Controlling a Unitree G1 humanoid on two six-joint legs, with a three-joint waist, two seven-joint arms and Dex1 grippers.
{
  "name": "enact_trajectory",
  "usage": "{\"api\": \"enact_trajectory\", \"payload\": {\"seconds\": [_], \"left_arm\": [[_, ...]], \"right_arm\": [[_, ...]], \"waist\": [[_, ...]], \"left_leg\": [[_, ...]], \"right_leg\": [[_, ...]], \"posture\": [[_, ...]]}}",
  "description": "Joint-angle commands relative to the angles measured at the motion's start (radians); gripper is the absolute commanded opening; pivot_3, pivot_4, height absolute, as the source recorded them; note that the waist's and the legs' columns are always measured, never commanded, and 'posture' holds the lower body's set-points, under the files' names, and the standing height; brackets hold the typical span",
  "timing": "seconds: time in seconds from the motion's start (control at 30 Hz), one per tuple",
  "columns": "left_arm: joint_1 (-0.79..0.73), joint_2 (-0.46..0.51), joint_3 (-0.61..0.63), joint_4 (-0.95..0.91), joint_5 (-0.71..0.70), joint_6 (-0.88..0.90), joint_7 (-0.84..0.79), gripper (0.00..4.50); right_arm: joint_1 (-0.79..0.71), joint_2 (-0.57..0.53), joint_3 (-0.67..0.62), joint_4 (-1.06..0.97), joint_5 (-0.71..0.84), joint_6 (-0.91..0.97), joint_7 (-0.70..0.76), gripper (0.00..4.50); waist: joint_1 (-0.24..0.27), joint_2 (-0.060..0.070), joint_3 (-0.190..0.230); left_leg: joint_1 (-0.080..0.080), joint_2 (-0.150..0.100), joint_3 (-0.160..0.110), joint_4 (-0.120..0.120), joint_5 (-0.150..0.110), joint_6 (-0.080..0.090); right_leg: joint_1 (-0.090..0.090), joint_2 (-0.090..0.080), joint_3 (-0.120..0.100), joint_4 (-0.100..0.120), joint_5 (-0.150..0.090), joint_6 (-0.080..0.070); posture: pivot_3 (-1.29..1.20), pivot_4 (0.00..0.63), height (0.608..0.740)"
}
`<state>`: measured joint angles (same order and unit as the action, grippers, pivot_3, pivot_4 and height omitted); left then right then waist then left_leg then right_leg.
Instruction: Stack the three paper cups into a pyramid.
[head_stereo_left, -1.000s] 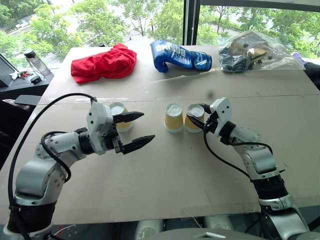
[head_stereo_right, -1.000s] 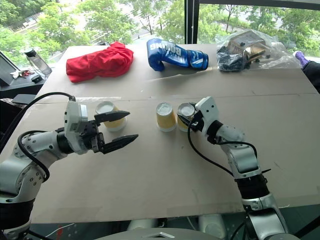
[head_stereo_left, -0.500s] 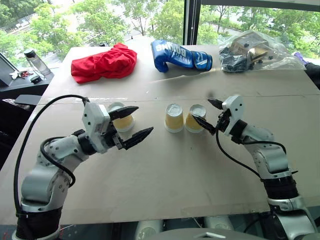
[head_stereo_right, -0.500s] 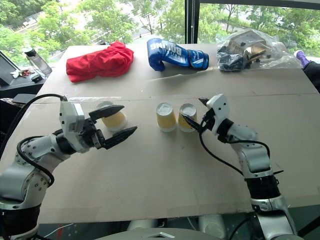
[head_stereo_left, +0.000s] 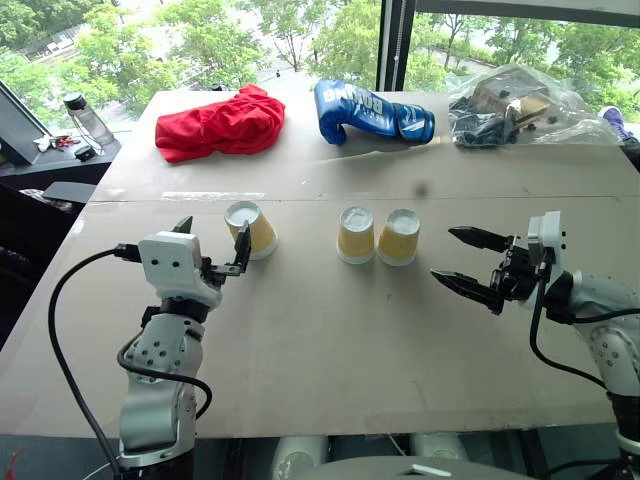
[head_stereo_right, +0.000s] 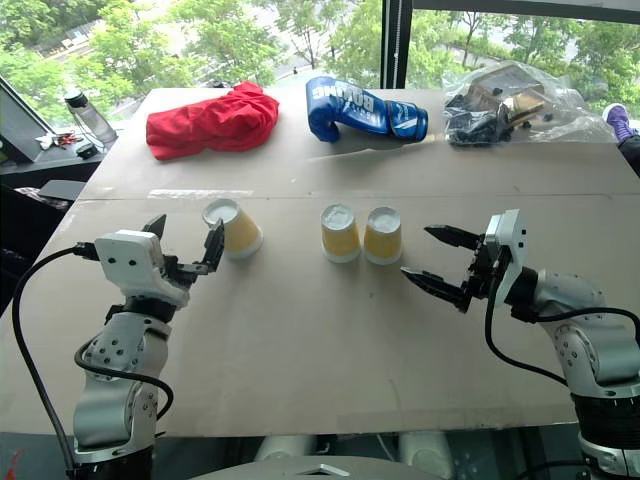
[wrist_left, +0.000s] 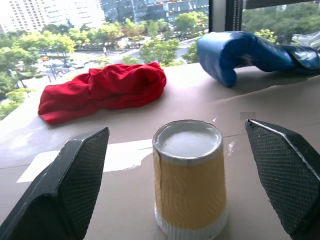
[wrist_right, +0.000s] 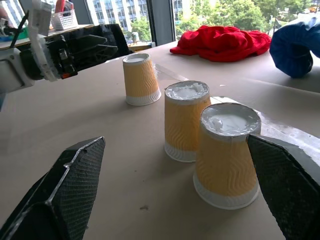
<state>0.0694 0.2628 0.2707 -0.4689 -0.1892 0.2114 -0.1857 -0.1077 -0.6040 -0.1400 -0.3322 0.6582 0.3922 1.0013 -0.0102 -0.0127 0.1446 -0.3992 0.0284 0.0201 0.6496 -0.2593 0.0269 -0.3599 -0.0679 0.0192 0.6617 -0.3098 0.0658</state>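
Note:
Three paper cups stand upside down on the table. The left cup (head_stereo_left: 250, 228) is apart from the other two. The middle cup (head_stereo_left: 356, 234) and the right cup (head_stereo_left: 399, 237) stand side by side, nearly touching. My left gripper (head_stereo_left: 213, 245) is open and points at the left cup from the near side. In the left wrist view that cup (wrist_left: 189, 180) stands just beyond the two spread fingers (wrist_left: 70, 190). My right gripper (head_stereo_left: 443, 252) is open and empty, a short way right of the right cup and pointing at it. There is no pyramid: no cup sits on another.
The table (head_stereo_left: 320, 340) is covered in brown cardboard. Along its far edge lie a red cloth (head_stereo_left: 220, 122), a blue boxing glove (head_stereo_left: 370, 110) and a clear plastic bag of items (head_stereo_left: 510, 105). A bottle (head_stereo_left: 85, 118) stands on a side surface at far left.
My right gripper opened off the right cup and drew back to the right. My left gripper swung from pointing right to pointing forward at the left cup and shifted left.

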Motion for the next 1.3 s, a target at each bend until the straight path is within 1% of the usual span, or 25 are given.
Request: {"api": "enact_trajectory", "payload": {"seconds": [0.03,0.17,0.3,0.6,0.83,0.93,0.97,1.0,1.03,1.17,1.3], "left_arm": [[-0.028,0.011,-0.007,0.035,-0.010,-0.003,-0.018,4.50],[-0.069,0.031,-0.018,0.087,-0.017,0.000,-0.048,4.50],[-0.104,0.038,-0.032,0.142,-0.010,0.003,-0.061,4.50],[-0.194,0.039,-0.072,0.239,-0.001,0.015,-0.078,4.50],[-0.241,0.056,-0.055,0.303,-0.003,-0.002,-0.084,4.50],[-0.249,0.065,-0.048,0.322,-0.009,-0.012,-0.090,3.62],[-0.249,0.066,-0.048,0.325,-0.010,-0.014,-0.091,3.27],[-0.250,0.067,-0.048,0.326,-0.010,-0.015,-0.092,2.79],[-0.249,0.067,-0.049,0.328,-0.010,-0.017,-0.094,2.50],[-0.247,0.069,-0.050,0.336,-0.006,-0.030,-0.097,2.46],[-0.296,0.119,-0.051,0.314,-0.019,-0.051,-0.153,2.46]], "right_arm": [[0.007,0.007,-0.024,-0.045,0.002,-0.057,0.004,4.46],[0.016,0.037,-0.023,-0.066,0.001,-0.105,-0.014,4.46],[0.039,0.058,-0.041,-0.084,0.038,-0.150,0.013,4.46],[0.053,0.034,-0.052,-0.103,0.109,-0.120,0.035,4.46],[0.058,0.034,-0.044,-0.122,0.126,-0.112,0.020,4.46],[0.054,0.033,-0.038,-0.125,0.121,-0.109,0.014,4.50],[0.051,0.033,-0.036,-0.126,0.120,-0.108,0.012,4.50],[0.049,0.033,-0.035,-0.127,0.120,-0.107,0.010,4.50],[0.045,0.033,-0.032,-0.128,0.119,-0.103,0.007,4.50],[0.028,0.033,-0.025,-0.135,0.120,-0.089,-0.005,4.50],[0.018,0.027,-0.030,-0.135,0.125,-0.076,-0.012,4.50]], "waist": [[-0.001,0.000,0.000],[0.000,0.000,0.000],[0.002,0.000,0.000],[0.001,-0.001,0.000],[0.001,-0.001,0.001],[0.001,-0.001,0.001],[0.001,-0.001,0.001],[0.001,-0.001,0.001],[0.001,-0.001,0.001],[0.001,-0.001,0.001],[0.001,-0.003,0.002]], "left_leg": [[0.000,0.000,0.000,0.000,0.000,0.000],[0.000,-0.001,0.000,0.000,0.000,0.000],[0.000,-0.001,0.000,0.000,0.000,0.000],[0.000,-0.001,-0.001,0.000,0.000,0.000],[0.000,-0.001,-0.001,0.000,0.000,0.000],[0.000,-0.001,-0.001,0.000,0.000,0.000],[0.000,-0.001,-0.001,0.000,0.000,0.000],[0.000,-0.001,-0.001,0.000,0.000,0.000],[0.000,-0.001,-0.001,0.000,0.000,0.000],[0.000,-0.001,-0.001,0.000,0.000,0.000],[0.000,-0.001,-0.001,0.000,0.000,0.000]], "right_leg": [[0.000,0.000,-0.001,0.000,0.000,0.000],[0.000,0.000,-0.002,0.000,0.000,0.000],[0.000,0.000,-0.002,0.000,0.000,0.000],[0.000,0.000,-0.003,0.000,0.000,0.000],[0.000,0.000,-0.003,0.000,0.000,0.000],[0.000,0.000,-0.003,0.000,0.000,0.000],[0.000,0.000,-0.003,0.000,0.000,0.000],[0.000,0.000,-0.003,0.000,0.000,0.000],[0.000,0.000,-0.003,0.000,0.000,0.000],[0.000,0.000,-0.003,0.000,0.000,0.000],[0.000,0.000,-0.003,0.000,0.000,0.000]], "posture": [[0.00,0.150,0.740],[0.00,0.150,0.740],[0.00,0.150,0.740],[0.00,0.150,0.740],[0.00,0.150,0.740],[0.00,0.150,0.740],[0.00,0.150,0.740],[0.00,0.150,0.740],[0.00,0.150,0.740],[0.00,0.150,0.740],[0.00,0.150,0.740]]}}
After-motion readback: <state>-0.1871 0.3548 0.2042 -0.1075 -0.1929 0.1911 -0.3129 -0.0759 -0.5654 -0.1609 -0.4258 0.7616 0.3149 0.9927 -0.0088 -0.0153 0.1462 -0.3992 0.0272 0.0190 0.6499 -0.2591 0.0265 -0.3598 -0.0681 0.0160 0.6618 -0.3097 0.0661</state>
